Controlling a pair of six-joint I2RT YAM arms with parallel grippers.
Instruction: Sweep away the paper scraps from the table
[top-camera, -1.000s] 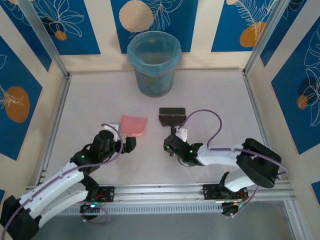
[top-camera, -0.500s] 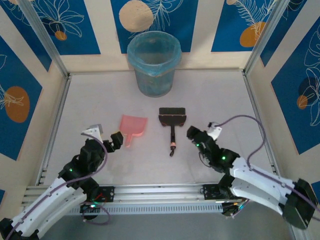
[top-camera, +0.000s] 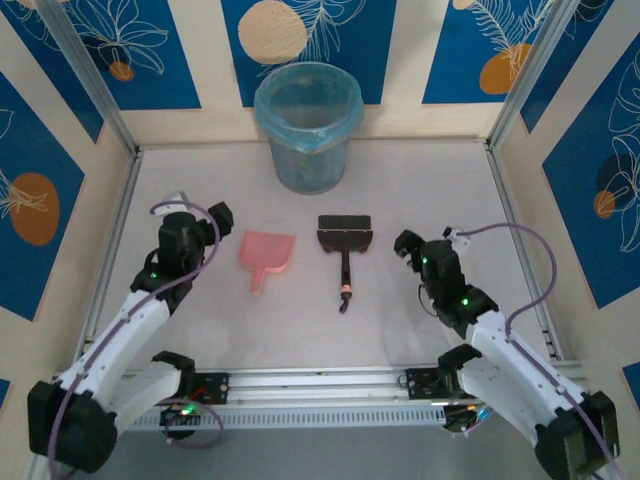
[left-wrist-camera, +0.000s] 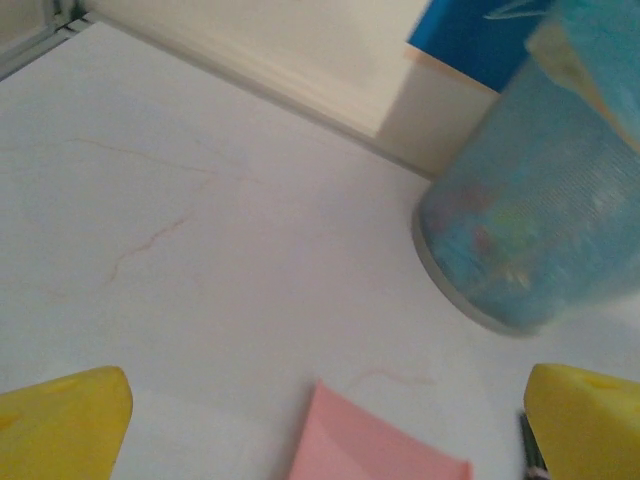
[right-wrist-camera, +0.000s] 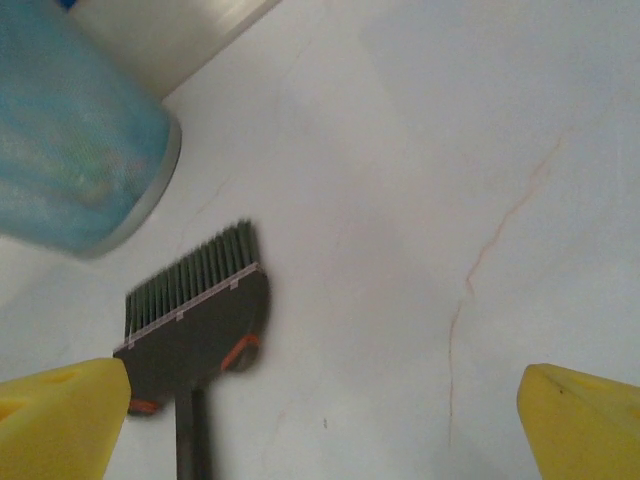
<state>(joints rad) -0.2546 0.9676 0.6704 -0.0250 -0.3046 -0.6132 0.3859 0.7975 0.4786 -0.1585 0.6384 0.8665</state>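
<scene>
1. On the table (top-camera: 430, 180), the brush (top-camera: 344, 240) and dustpan (top-camera: 267, 250) lie flat, a little apart.
2. The left gripper (top-camera: 202, 216) and right gripper (top-camera: 428, 245) are spread wide, holding nothing.
3. The paper scraps (left-wrist-camera: 495, 240) seem to be blurry coloured bits inside the bin (top-camera: 307, 125). Sweeping looks done, so the arms can rest.

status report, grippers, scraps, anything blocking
Left gripper open, empty; right gripper open, empty. Brush and dustpan lying on table. Paper scraps look binned, blurry through bin wall. Nothing blocking.
</scene>
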